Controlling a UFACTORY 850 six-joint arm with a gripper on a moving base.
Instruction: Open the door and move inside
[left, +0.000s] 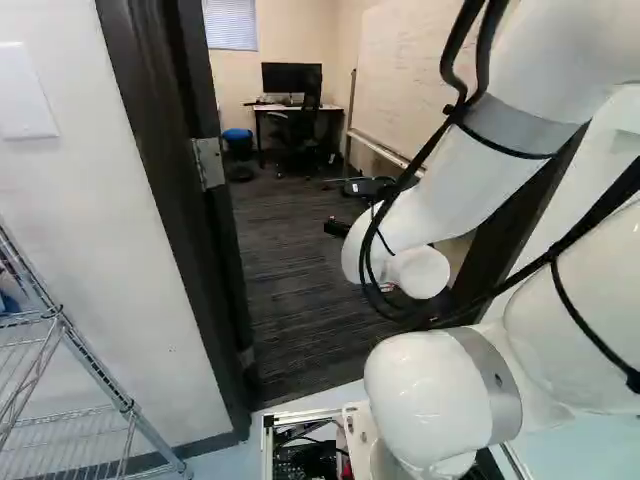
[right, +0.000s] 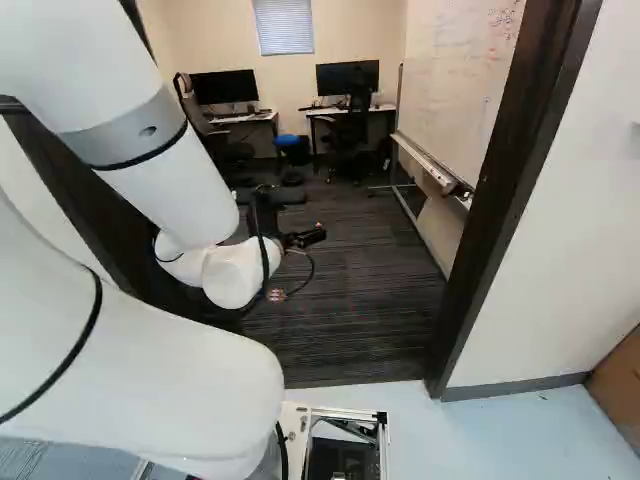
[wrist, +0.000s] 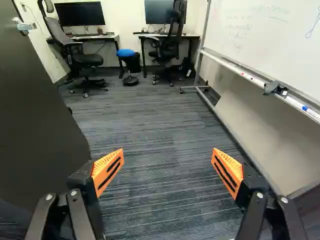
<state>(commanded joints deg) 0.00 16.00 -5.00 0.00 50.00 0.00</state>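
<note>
the door (wrist: 40, 110) stands open into the room, beside the gripper (wrist: 168, 152) on its left, hung from the left jamb (left: 150, 150) of the doorway. it's likely heavy and stiff, yet should swing easily on its hinge (left: 209, 163); the handle (wrist: 26, 26), near the free edge, is the place to hold, or push the flat face there. its long axis runs upright, the free edge pointing inward. the gripper is spread wide, holding nothing.
</note>
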